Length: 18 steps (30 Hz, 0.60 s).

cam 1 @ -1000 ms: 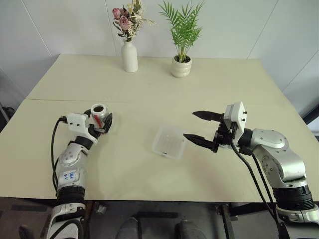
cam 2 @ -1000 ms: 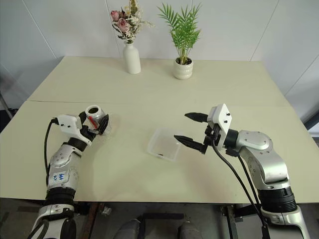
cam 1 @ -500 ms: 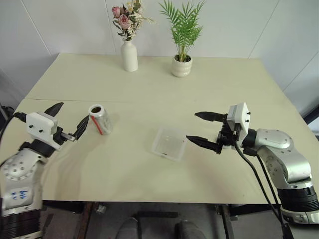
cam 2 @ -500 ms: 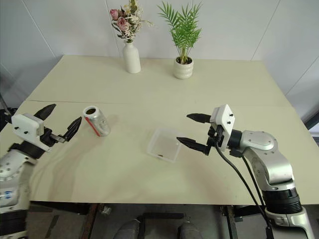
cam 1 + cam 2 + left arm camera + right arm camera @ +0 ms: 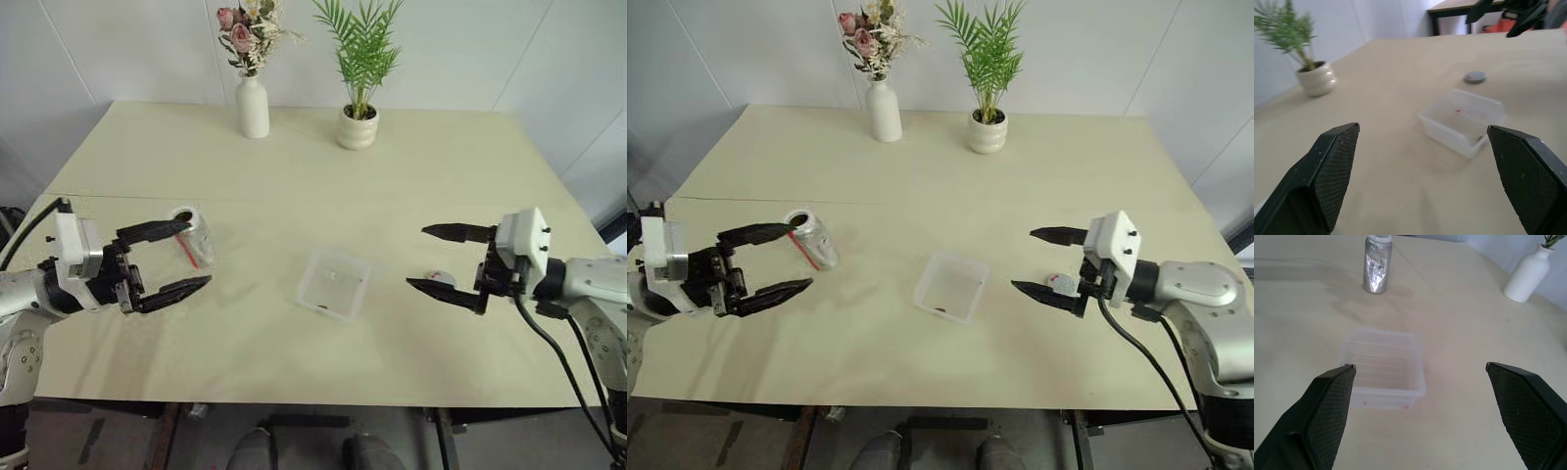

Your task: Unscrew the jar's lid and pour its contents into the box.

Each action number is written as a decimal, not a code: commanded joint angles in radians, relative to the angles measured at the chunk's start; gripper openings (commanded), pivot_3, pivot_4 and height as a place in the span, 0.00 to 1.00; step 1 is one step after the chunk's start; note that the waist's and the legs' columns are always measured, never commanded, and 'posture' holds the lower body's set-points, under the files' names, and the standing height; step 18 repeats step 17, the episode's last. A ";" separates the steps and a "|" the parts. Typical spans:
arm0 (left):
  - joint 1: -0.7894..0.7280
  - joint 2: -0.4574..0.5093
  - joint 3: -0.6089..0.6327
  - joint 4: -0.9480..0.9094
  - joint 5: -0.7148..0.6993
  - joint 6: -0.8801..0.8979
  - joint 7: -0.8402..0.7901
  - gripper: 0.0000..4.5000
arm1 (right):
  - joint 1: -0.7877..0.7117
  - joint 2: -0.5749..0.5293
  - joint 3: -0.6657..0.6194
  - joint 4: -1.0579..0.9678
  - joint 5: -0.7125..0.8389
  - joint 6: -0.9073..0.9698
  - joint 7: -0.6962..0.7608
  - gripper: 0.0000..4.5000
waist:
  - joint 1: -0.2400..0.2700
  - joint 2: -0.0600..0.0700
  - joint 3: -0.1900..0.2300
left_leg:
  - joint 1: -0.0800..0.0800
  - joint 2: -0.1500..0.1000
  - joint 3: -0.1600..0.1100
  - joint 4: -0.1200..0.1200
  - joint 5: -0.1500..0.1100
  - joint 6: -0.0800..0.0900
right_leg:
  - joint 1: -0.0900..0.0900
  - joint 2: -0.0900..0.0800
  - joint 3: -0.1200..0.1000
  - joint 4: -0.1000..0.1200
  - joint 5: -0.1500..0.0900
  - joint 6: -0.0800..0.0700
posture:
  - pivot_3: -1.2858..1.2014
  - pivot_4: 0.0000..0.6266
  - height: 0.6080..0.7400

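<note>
A: Where is the jar (image 5: 810, 238) seen, and in what state?

B: It is seen upright on the desk (image 5: 921, 176), on the robot's left side, with its mouth uncovered and a red streak down its side. The lid (image 5: 1060, 284) is found apart from it, lying flat on the desk on the robot's right side. The box (image 5: 951, 288) is set between the two, near the middle of the desk, and a small dark bit is seen on its floor near one corner, along with a small red speck.

A: How is the left claw (image 5: 764, 262) held?

B: Its fingers are spread wide and nothing is gripped. It is held level above the desk, just beside the jar, with its upper finger drawn across in front of the jar's mouth; whether that finger touches the jar cannot be told.

A: And the right claw (image 5: 1043, 264)?

B: It is likewise spread wide and empty. It is pointed toward the box, and the lid is seen between its two fingers, close to the wrist end. No contact with the lid can be made out.

A: Is any writing or label readable?

B: None is made out. Only the red streak on the jar and a red mark on the lid are seen.

A: What else is on the desk?

B: At the far edge, a white vase (image 5: 885, 111) with pink flowers and a white pot (image 5: 988, 131) with a green plant are placed side by side.
</note>
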 commanded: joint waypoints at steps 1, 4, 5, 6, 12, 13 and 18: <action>0.001 0.003 -0.026 -0.025 0.001 0.000 -0.054 0.99 | 0.043 -0.048 -0.078 -0.091 0.077 0.034 0.028 1.00 | -0.005 0.000 0.000 | 0.000 0.000 0.001 0.000 0.000 0.000 | 0.000 0.001 0.001 0.000 0.000 0.000 | 0.52 0.24 1.00; 0.043 -0.019 -0.018 -0.014 0.020 -0.021 -0.065 0.99 | 0.092 -0.061 -0.087 -0.165 0.127 0.094 0.006 1.00 | -0.014 0.000 0.000 | 0.001 0.001 0.001 0.001 0.000 0.000 | 0.000 0.002 0.002 0.002 0.000 0.000 | 0.52 0.24 1.00; 0.053 -0.024 -0.023 -0.021 0.027 -0.024 -0.063 0.99 | 0.106 -0.065 -0.095 -0.168 0.128 0.094 0.010 1.00 | -0.017 0.000 0.000 | 0.002 0.001 0.001 0.001 0.000 0.000 | 0.000 0.003 0.002 0.002 0.000 0.000 | 0.52 0.24 1.00; 0.061 -0.032 -0.026 -0.022 0.035 -0.039 -0.066 0.99 | 0.123 -0.069 -0.098 -0.165 0.109 0.077 0.017 1.00 | -0.018 0.000 0.000 | 0.002 0.001 0.001 0.002 0.000 0.000 | 0.001 0.003 0.002 0.002 0.000 0.000 | 0.52 0.24 1.00; 0.067 -0.064 -0.025 -0.003 0.073 -0.103 -0.075 0.99 | 0.171 -0.073 -0.121 -0.160 0.100 0.064 0.013 1.00 | -0.017 0.000 0.000 | 0.002 0.001 0.001 0.004 0.000 0.000 | 0.002 0.000 0.003 0.002 0.001 0.000 | 0.52 0.24 1.00; 0.071 -0.067 -0.025 -0.008 0.074 -0.101 -0.069 0.99 | 0.176 -0.072 -0.127 -0.160 0.102 0.061 0.015 1.00 | -0.017 0.000 0.000 | 0.002 0.001 0.001 0.004 0.000 0.000 | 0.002 0.000 0.003 0.002 0.001 0.001 | 0.52 0.24 1.00; 0.067 -0.077 -0.015 -0.009 0.074 -0.092 -0.042 0.99 | 0.191 -0.079 -0.132 -0.154 0.092 0.048 0.031 1.00 | -0.017 0.000 0.000 | 0.002 0.001 0.001 0.004 0.000 0.000 | 0.002 0.000 0.003 0.002 0.001 0.001 | 0.52 0.24 1.00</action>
